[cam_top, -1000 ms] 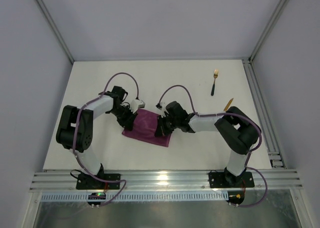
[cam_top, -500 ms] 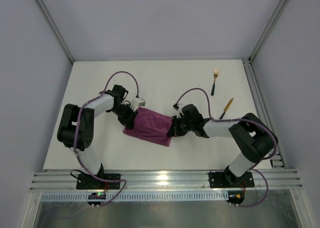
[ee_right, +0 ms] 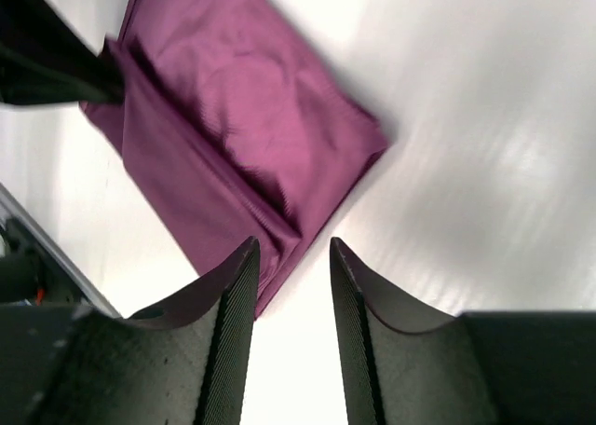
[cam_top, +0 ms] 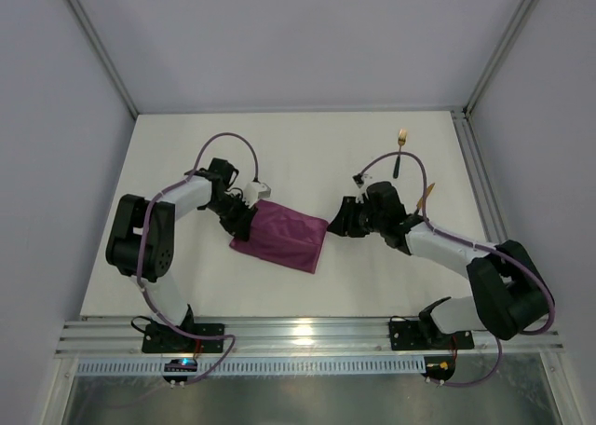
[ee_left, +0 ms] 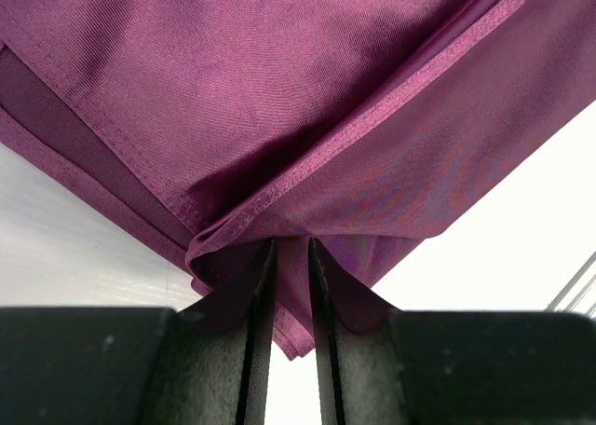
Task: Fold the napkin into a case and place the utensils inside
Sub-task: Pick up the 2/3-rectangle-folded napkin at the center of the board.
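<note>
Right fingers [ee_right: 233, 304] withdrawn off napkin [cam_top: 284, 234], knife [cam_top: 427, 194] partly behind arm [cam_top: 447, 248]

The left arm [cam_top: 177, 201] is seen folded tight, its elbow pushed out toward the table's left edge and the forearm carried inward to the middle of the table, the wrist tipped downward. The left gripper [cam_top: 244, 222] is closed down narrow, its slightly parted fingertips resting on the napkin [cam_top: 284, 237]. The right arm [cam_top: 447, 248] is stretched low from its base at the near edge, the elbow set close to the right edge, the forearm laid out leftward. The right gripper [cam_top: 340, 222] is pointed left, jaws parted, nothing gripped between them, held just beside the napkin's right end.
</note>
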Motion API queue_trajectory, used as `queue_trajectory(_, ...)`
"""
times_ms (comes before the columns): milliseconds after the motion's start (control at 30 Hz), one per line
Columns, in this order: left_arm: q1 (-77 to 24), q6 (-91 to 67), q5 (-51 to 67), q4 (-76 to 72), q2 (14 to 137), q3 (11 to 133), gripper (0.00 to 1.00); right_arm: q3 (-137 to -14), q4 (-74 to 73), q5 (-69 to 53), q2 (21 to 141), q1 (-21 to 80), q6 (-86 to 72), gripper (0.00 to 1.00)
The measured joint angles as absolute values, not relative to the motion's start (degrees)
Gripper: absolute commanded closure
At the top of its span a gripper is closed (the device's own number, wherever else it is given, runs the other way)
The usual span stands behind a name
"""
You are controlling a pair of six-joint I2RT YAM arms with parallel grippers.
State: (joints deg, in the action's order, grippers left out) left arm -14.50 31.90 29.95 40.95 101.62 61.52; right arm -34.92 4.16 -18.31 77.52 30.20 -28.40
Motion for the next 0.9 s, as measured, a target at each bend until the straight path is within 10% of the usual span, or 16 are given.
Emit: queue_trajectory(900, -14.5, 31.9, 29.67, 40.01, 101.51, 61.34, 0.78, -39.16, 22.48, -24.97, 100.33, 24.93, -46.68, 0.63)
